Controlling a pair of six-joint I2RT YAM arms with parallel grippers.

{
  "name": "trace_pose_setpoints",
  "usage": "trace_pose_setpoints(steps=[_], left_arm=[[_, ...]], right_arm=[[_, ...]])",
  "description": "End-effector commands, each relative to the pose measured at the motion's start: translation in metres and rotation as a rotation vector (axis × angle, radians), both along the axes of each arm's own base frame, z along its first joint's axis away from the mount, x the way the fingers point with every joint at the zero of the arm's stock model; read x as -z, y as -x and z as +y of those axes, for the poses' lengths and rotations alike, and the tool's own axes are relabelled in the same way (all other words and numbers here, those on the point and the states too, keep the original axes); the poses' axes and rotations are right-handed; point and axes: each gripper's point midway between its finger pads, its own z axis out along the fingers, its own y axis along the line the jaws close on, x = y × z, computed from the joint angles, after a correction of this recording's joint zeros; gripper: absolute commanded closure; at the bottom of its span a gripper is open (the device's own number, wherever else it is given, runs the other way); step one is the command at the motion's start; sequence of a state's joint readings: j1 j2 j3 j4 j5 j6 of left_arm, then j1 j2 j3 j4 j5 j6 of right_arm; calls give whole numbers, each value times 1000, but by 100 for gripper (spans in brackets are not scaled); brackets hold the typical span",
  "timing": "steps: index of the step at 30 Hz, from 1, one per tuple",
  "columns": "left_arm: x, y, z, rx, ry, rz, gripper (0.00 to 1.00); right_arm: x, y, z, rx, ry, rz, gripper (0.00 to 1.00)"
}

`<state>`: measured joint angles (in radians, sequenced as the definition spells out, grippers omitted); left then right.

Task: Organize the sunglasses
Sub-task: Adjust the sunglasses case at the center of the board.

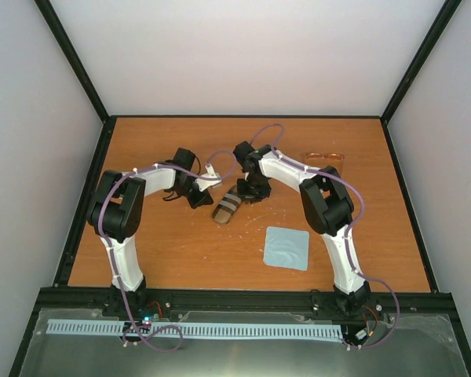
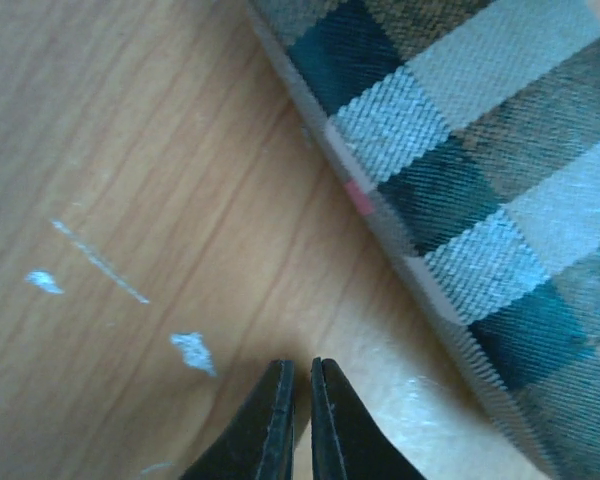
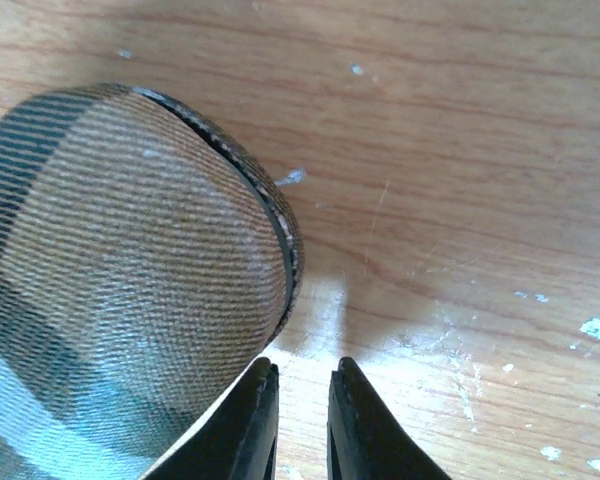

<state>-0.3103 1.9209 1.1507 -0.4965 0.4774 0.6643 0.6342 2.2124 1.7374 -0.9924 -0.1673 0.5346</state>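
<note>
Case-opening step, seemingly: left gripper (image 2: 302, 365) and right gripper (image 3: 303, 365), both near-closed and empty, flank the oval case (image 1: 226, 207) (apparently shut); sunglasses (image 1: 323, 159) lie well apart, far right on the table (image 1: 180, 251); next, prise the lid.

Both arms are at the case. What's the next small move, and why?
Probably open the left gripper and close it on the case rim to steady it. The case looks shut, this gripper and the right gripper hold nothing, jaws nearly together, and the sunglasses lie apart at the far right.
</note>
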Motion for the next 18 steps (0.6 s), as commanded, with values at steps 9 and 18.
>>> trace_pose_setpoints(steps=[9,18], left_arm=[[-19,38,-30,7,158,147,90],[-15,42,-34,-39,196,189,87]], right_arm=[[3,-26,2,-80,25,-64,85],[-2,-38,3,-141,44,-99,83]])
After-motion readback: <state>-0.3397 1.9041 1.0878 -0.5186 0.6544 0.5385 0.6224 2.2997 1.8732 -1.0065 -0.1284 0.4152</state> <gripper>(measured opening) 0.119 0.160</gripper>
